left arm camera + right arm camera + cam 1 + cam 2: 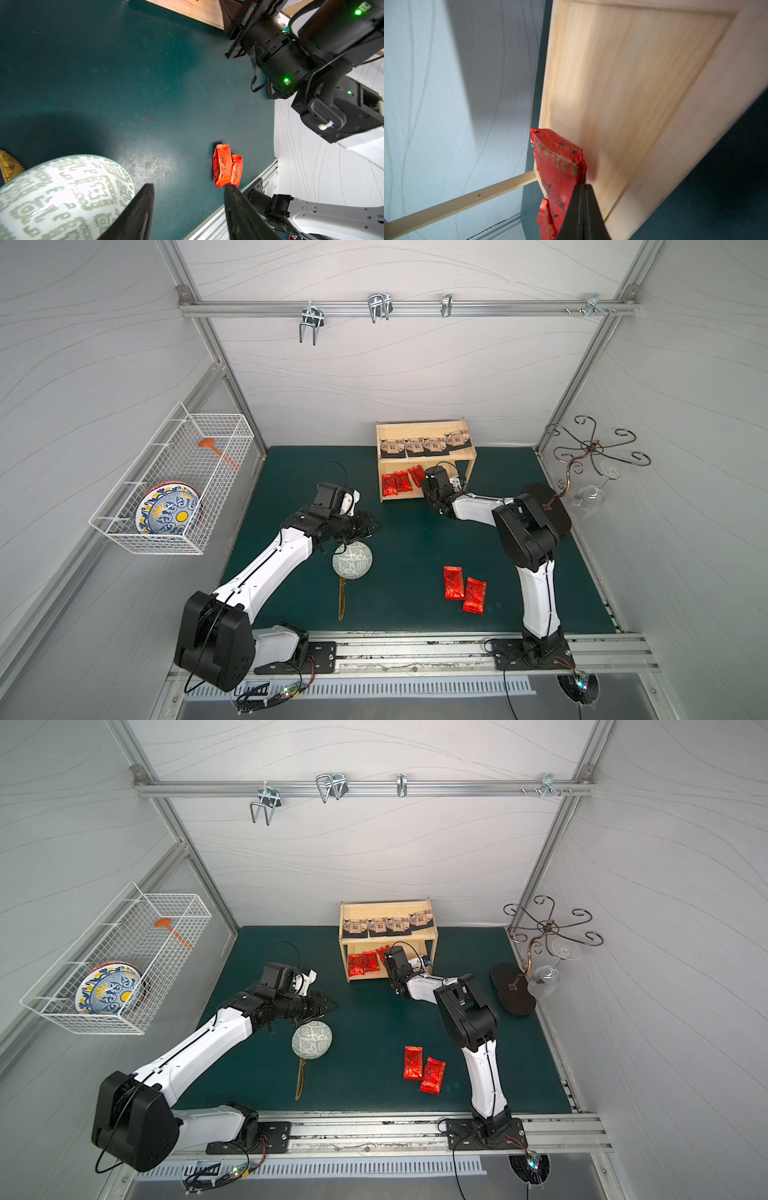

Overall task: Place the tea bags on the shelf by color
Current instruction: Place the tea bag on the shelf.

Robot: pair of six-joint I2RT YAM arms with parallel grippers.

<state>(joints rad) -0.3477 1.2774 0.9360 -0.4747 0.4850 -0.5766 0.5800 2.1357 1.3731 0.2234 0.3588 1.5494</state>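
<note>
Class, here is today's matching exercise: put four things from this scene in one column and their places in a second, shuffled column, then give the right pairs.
Things
1. four beige-brown patterned packets
2. two loose shiny red foil sachets
3. blue-and-yellow patterned plate
4. clear wine glass

Places
A. inside the white wire basket
B. hanging from the curly metal stand
C. in a row on the top tray of the light-wood shelf
D. lying on the dark green table mat

Pairs: 1-C, 2-D, 3-A, 4-B
</note>
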